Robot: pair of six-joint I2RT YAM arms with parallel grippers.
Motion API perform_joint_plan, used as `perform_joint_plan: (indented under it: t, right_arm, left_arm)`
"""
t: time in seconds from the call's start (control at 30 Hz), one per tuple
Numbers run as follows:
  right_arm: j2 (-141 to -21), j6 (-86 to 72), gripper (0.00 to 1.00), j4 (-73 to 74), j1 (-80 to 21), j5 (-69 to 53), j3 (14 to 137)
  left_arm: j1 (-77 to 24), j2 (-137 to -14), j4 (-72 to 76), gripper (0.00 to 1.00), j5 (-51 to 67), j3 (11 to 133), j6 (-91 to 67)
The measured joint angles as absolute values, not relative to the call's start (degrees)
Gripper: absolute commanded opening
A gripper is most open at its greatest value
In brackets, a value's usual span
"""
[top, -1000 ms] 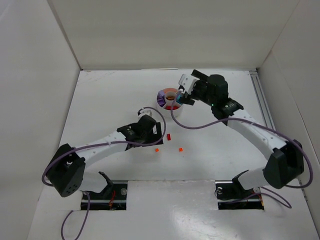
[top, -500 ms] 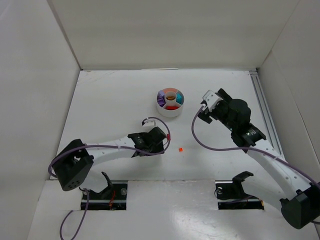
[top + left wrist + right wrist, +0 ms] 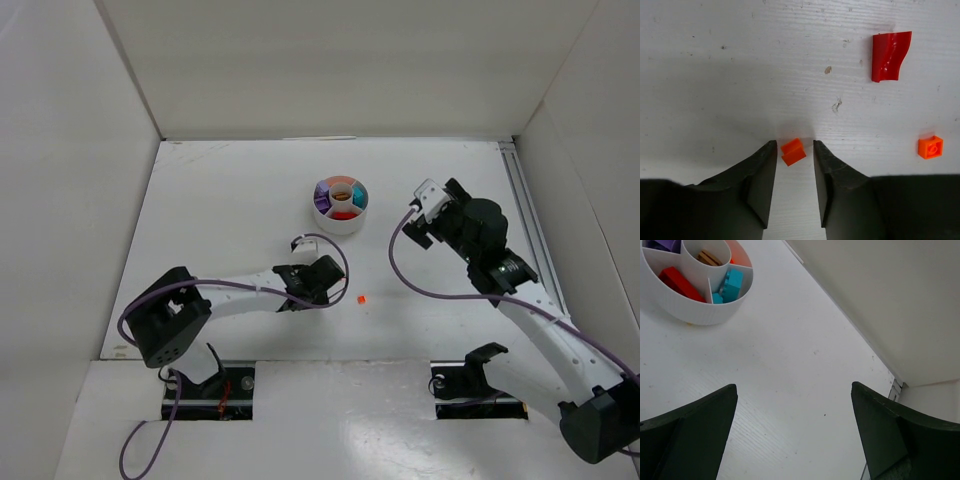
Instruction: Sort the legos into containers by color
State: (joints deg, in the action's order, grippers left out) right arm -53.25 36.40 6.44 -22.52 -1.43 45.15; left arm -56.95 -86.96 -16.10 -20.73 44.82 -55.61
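Note:
In the left wrist view a small orange lego [image 3: 793, 151] lies on the table between the tips of my left gripper [image 3: 793, 145]. Its jaws are narrow, with a thin gap on each side of the piece. A red curved lego [image 3: 890, 56] and an orange square lego [image 3: 930, 147] lie farther off; the square one also shows from above as an orange lego [image 3: 361, 298]. The white dish [image 3: 340, 222] holds purple, red, teal and brown pieces in separate containers. My right gripper [image 3: 794, 387] hangs wide open and empty, right of the dish [image 3: 695, 310].
White walls enclose the table on three sides, and a metal rail [image 3: 524, 205] runs along the right edge. Purple cables loop beside both arms. Bare table lies between the dish and the left arm [image 3: 230, 295].
The left gripper came down over the small orange piece and its jaws narrowed around it. The right arm drew back from the dish to the right, staying open.

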Motion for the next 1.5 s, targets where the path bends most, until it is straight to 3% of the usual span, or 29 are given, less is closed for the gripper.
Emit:
perform_joint_plan:
  t: [0.07,0.1,0.23,0.47,0.7,0.93,1.27,1.5]
  right_arm:
    - [-53.15,36.38,1.0,6.7,-22.24,-1.37,45.01]
    - [-52.95,36.38,1.0,7.07,-22.04,-1.28,44.88]
    - [-51.7,36.38,1.0,7.77,-21.23,-1.06,44.27]
    - [-50.37,36.4,1.0,8.64,-20.25,-0.86,44.05]
    - [-49.74,36.58,1.0,8.78,-17.96,-0.91,44.05]
    - [-51.42,37.45,1.0,9.15,-16.51,-2.0,44.05]
    - [-57.19,39.64,1.0,9.89,-13.87,-2.13,45.93]
    - [-62.63,39.92,1.0,9.96,-11.16,-2.07,46.89]
  left_arm:
    - [-57.06,-87.64,-15.86,0.22,-21.17,45.23,-55.9]
    - [-57.19,-87.99,-15.86,0.13,-21.28,45.54,-56.1]
    - [-57.71,-88.75,-15.55,0.02,-21.76,46.11,-56.69]
    - [-58.13,-89.17,-18.81,0.02,-22.0,48.4,-56.66]
    - [-57.1,-87.2,-21.32,0.02,-24.91,59.9,-48.6]
    - [-45.74,-86.83,-17.04,0.02,-24.01,74.5,-34.68]
    - [-35.24,-108.84,-16.82,0.02,-17.93,103.44,-19.9]
    - [-33.93,-121.36,-21.1,0.04,-12.23,113.69,-13.1]
